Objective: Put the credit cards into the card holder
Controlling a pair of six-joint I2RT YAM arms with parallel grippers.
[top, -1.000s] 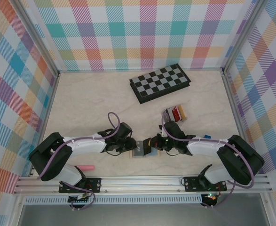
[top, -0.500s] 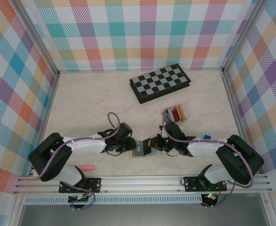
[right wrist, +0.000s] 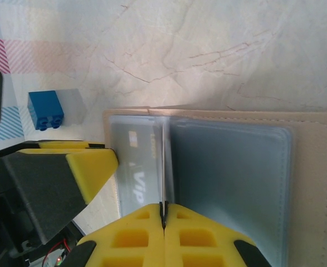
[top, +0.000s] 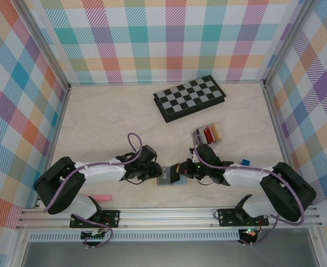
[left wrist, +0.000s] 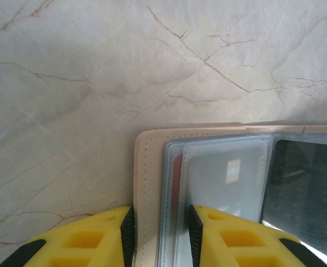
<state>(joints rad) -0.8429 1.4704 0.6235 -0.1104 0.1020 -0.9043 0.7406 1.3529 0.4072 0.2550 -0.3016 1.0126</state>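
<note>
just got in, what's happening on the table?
Both arms are working on the open card holder near the front edge. The left tool straddles its tan edge and pockets. The right tool is shut on a thin clear sleeve by a grey VIP card. More cards lie further back.

Bare marble-patterned tabletop (top: pixel 107 128) lies open across the middle left of the top view. The folded black-and-grey chessboard (top: pixel 190 98) blocks the upper centre, and a small cluster of red and yellow cards (top: pixel 208 134) stands right of centre. Both arms crowd the tan leather-like card holder (top: pixel 166 178) at lower centre; a pink pen (top: pixel 101 197) lies lower left.
</note>
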